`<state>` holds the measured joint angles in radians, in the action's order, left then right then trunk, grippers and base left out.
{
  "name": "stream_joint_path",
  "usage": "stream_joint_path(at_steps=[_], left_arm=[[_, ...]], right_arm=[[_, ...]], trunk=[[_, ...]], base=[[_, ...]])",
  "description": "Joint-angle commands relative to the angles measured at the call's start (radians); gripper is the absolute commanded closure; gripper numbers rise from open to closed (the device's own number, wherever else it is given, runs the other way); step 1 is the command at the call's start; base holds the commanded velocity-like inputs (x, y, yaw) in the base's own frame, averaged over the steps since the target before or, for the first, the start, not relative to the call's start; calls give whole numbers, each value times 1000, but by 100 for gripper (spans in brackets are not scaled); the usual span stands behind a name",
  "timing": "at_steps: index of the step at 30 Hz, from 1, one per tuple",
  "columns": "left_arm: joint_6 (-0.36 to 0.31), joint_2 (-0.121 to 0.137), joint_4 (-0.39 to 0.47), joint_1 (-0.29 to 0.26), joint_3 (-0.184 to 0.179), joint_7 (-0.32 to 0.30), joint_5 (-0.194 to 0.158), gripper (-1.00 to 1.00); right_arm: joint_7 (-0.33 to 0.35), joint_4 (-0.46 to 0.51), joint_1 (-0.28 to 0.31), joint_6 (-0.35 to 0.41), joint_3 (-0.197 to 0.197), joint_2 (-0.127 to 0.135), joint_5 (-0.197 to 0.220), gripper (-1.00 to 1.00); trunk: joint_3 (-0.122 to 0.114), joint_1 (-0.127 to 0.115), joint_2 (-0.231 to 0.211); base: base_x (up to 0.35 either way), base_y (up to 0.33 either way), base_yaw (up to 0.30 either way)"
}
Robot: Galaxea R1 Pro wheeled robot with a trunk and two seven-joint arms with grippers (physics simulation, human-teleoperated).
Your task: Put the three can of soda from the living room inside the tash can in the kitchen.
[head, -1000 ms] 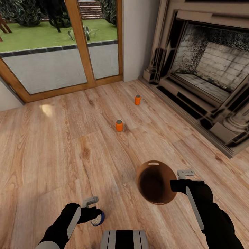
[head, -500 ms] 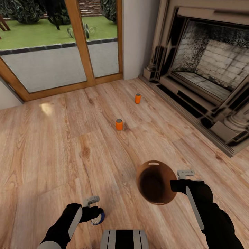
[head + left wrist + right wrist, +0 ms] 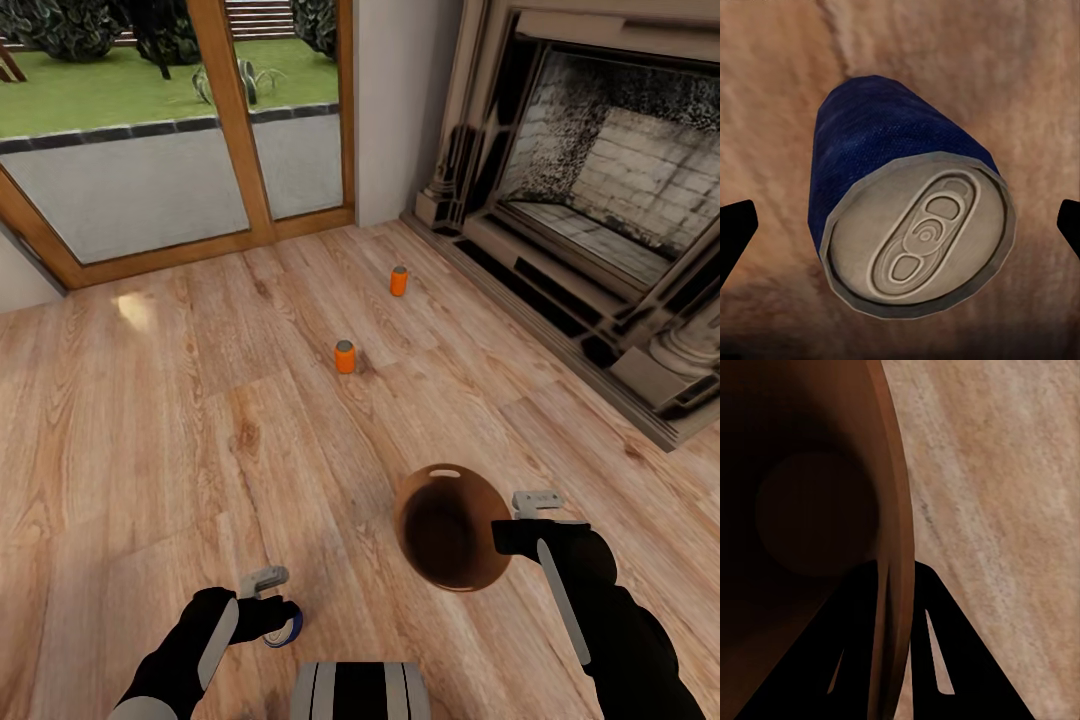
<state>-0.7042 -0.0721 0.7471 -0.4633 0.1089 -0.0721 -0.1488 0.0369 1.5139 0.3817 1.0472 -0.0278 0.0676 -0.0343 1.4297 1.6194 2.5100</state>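
Jaws on one blue can [image 3: 911, 225], one bin [image 3: 450, 525]; two orange cans [image 3: 345, 356] apart

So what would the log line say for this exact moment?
left pincer: open around blue can | right pincer: clamped on bin rim | two orange cans: upright on floor, bin empty

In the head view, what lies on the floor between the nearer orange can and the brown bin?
Nothing: in the head view, bare wood floor runs from the nearer orange can to the brown bin, held at its rim by the right gripper.
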Motion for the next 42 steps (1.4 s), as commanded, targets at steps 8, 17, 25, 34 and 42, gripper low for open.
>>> stream_joint_path(at_steps=[8, 17, 25, 34, 42], left_arm=[[0, -1, 0, 0, 0, 0, 0, -100], [8, -4, 0, 0, -4, 0, 0, -100], [10, -6, 0, 0, -7, 0, 0, -100], [15, -11, 1, 0, -12, 0, 0, -100], [23, -12, 1, 0, -22, 0, 0, -100]], right_arm=[[6, 0, 0, 0, 0, 0, 16, 100], [5, 0, 0, 0, 0, 0, 16, 100], [6, 0, 0, 0, 0, 1, 16, 100], [6, 0, 0, 0, 0, 1, 16, 100], [6, 0, 0, 0, 0, 1, 16, 100]], trunk=[[19, 2, 1], [19, 2, 1], [19, 2, 1], [23, 3, 1], [39, 4, 2]], base=[[0, 0, 0], [0, 0, 0], [0, 0, 0], [0, 0, 0], [0, 0, 0]])
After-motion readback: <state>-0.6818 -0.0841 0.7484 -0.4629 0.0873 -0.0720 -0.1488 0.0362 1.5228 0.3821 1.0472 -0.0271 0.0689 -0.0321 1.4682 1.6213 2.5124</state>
